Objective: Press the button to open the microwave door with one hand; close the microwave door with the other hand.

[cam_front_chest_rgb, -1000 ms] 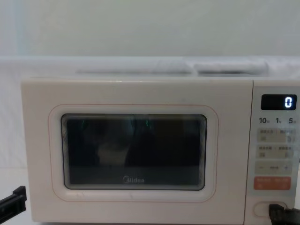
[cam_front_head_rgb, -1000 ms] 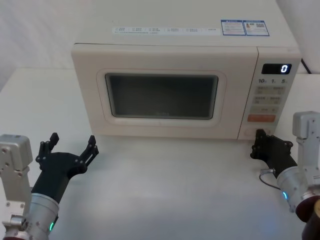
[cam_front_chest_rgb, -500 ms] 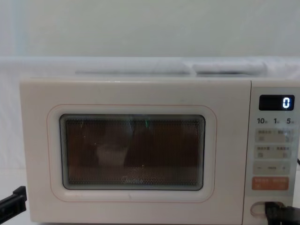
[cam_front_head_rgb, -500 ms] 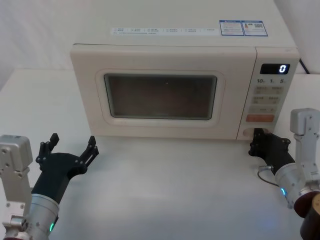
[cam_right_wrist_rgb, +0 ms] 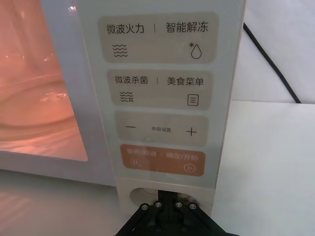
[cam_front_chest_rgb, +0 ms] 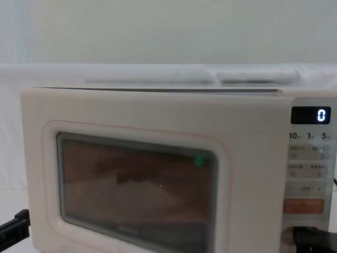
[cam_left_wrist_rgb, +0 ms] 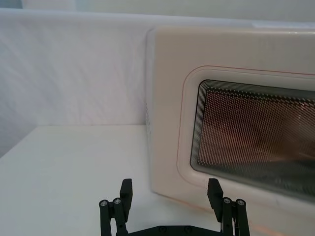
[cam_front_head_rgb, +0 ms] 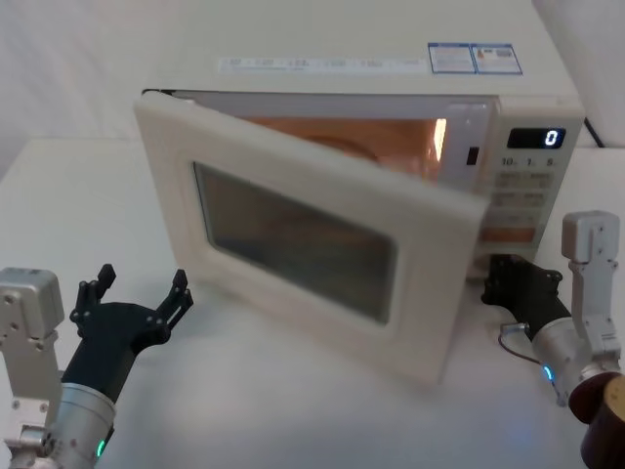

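Looking down from the head view, the microwave door [cam_front_head_rgb: 293,249] stands partly open, hinged at its left edge, its free right edge swung out toward the robot; its long axis runs left to right. The left pincer [cam_front_head_rgb: 135,311] waits spread wide on the tabletop [cam_front_head_rgb: 293,410] in front of the door's hinge side. The right pincer [cam_front_head_rgb: 518,285] sits at the door's lower right. In the left wrist view, the left pincer's fingers [cam_left_wrist_rgb: 125,192] frame the door's near corner. In the right wrist view, the right pincer touches the button [cam_right_wrist_rgb: 142,192]; whether it is spread I cannot tell. In the chest view, the door faces slightly leftward. To close well, I judge the left pincer should push flat near the free edge.
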Motion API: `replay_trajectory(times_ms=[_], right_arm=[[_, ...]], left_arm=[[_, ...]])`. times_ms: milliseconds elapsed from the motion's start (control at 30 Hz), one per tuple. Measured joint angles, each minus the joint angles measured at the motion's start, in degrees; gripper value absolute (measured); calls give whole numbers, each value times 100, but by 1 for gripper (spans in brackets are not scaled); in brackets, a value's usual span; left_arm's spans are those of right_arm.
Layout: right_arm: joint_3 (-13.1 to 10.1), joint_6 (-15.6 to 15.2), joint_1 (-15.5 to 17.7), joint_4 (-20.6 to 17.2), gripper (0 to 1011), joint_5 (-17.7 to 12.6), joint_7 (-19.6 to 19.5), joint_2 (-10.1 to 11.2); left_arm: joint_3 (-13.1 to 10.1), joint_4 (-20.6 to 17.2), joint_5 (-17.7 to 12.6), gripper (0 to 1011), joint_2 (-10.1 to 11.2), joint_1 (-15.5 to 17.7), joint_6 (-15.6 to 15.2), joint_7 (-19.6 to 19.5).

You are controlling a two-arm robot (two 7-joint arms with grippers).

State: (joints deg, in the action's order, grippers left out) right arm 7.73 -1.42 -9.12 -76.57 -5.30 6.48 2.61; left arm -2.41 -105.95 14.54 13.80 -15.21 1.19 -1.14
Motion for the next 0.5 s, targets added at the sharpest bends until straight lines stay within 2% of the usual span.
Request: replay_trajectory(times_ms=[233, 500], right_arm=[[-2, -5, 72, -84, 0, -8, 1, 24], [-18, -60, 332, -398, 0, 9, -3, 117]], left_arm=[[0, 0, 0, 1001, 0, 0, 0, 0], [0, 0, 0, 1001, 0, 0, 0, 0]])
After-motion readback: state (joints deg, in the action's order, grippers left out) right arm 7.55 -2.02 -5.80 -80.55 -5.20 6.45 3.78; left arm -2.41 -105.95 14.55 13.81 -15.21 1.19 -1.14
